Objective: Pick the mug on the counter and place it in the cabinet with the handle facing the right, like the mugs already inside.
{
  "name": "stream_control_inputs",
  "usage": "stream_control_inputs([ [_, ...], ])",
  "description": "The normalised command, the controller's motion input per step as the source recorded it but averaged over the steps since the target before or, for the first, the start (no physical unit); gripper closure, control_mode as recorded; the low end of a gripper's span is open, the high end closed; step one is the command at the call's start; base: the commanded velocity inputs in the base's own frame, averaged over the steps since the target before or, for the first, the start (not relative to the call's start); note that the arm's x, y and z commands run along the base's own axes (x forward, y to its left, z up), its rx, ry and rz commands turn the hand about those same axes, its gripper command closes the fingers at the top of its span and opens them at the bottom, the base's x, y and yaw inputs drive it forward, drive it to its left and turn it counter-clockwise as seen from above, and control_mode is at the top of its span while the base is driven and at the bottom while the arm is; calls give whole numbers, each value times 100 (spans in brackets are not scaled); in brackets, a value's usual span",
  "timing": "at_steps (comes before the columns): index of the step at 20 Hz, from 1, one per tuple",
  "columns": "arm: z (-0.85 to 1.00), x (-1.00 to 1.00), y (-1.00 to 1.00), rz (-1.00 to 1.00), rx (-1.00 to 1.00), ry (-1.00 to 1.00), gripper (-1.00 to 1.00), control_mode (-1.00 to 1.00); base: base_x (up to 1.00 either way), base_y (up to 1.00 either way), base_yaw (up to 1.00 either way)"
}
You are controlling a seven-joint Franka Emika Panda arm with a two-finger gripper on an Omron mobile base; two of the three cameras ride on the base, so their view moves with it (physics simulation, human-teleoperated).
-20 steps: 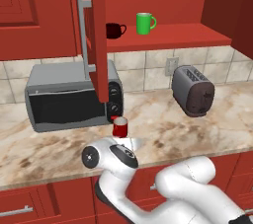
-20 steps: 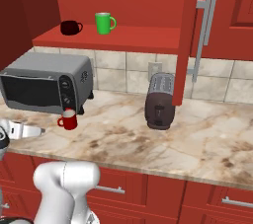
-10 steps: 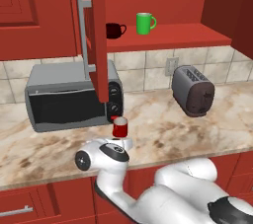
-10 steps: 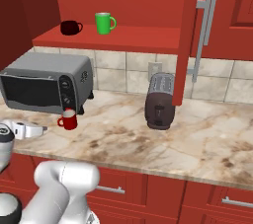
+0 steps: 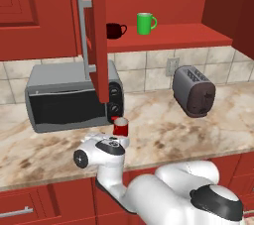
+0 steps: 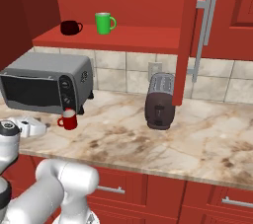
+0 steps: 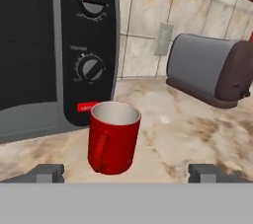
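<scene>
The red mug stands upright on the counter, just in front of the microwave's knob panel. Its handle faces me, a little to the left in the hand view. My gripper is open and level with the mug, with one fingertip on each side of it and short of touching. From the base views the hand sits low at the counter's front edge, next to the mug. The cabinet above is open, with a green mug and a dark mug on its shelf.
A grey microwave stands right behind the mug. The open cabinet door with its grey bar handle hangs above the microwave's right end. A toaster sits further right on the counter. Bare stone lies between mug and toaster.
The hand has turned and edged closer to the red mug at counter height. Its jaws stay wide apart. The mug has not moved.
</scene>
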Motion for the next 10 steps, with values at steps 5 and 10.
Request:
stream_control_inputs([
  [5, -7, 36, 0, -2, 4, -6, -100, -100, 0, 0, 0],
  [10, -10, 21, -1, -6, 0, -5, -100, -100, 0, 0, 0],
])
